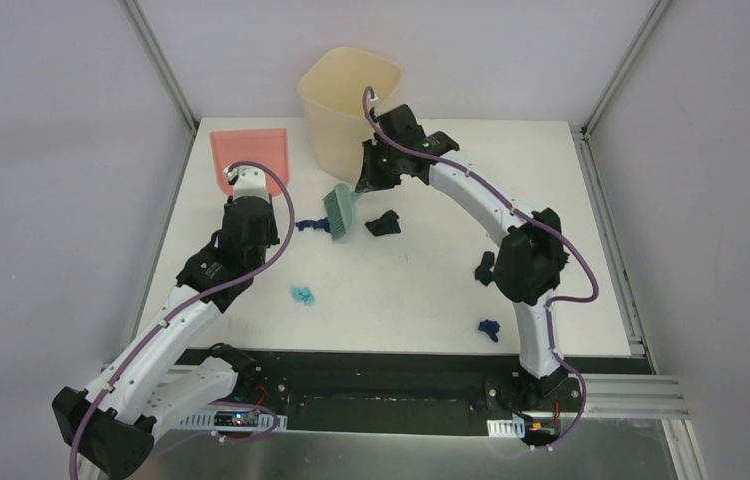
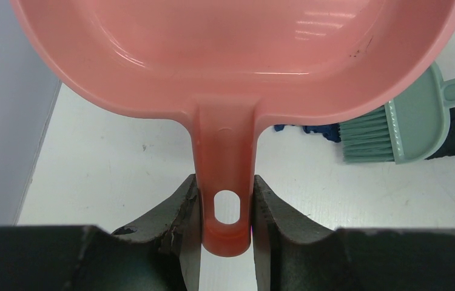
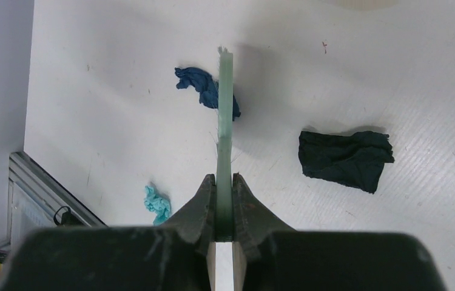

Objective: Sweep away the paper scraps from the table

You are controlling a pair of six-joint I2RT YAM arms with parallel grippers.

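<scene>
Four small crumpled paper scraps [image 1: 383, 224] show from above on the large white square desk [image 1: 431, 290]. A dark blue wad [image 1: 313, 226] lies just left of the brush and a black wad [image 1: 383, 224] just right of it. A teal wad [image 1: 302, 295] sits nearer the arms, and a second dark blue wad [image 1: 489, 328] is close to the near edge on the right.

The right tool [image 3: 224, 182] is pressed onto the thin handle of the green plastic hand brush [image 1: 341, 212]. Its bristles point down beside the first blue wad; I cannot tell whether they touch it. Holding the brush edge-on to the wrist probably lets the arm drag it sideways, pushing scraps leftward.

The left tool [image 2: 225, 188] pinches the handle of the pink plastic dustpan [image 1: 251, 155] at the far left of the desk. The pan's mouth faces the far side, so it seems parked as a receiver rather than catching anything yet. Whether its lip rests on the desk is unclear.

The cream plastic bin [image 1: 349, 100] stands at the far edge just behind the brush, likely the final destination. The sweep looks barely begun.
</scene>
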